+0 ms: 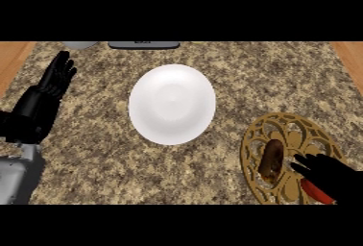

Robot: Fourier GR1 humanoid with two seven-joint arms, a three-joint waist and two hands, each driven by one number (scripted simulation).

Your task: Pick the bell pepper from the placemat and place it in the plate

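A white plate [172, 104] lies at the middle of the granite counter. At the lower right lies a round gold openwork placemat [260, 132]. On it rests a brown oblong thing [272, 157]. A red piece, apparently the bell pepper [317, 191], shows at the mat's lower right, mostly hidden under my right hand [332, 175]. That hand reaches over the mat from the right, fingers spread and pointing left, their tips beside the brown thing. My left hand [44, 102] rests open at the left edge, fingers up.
A flat grey object [144, 45] and a pale rounded dish [79, 45] sit at the counter's far edge. Wooden strips [14, 57] border the counter at left and right. Bare granite [227, 77] lies between the plate and the placemat.
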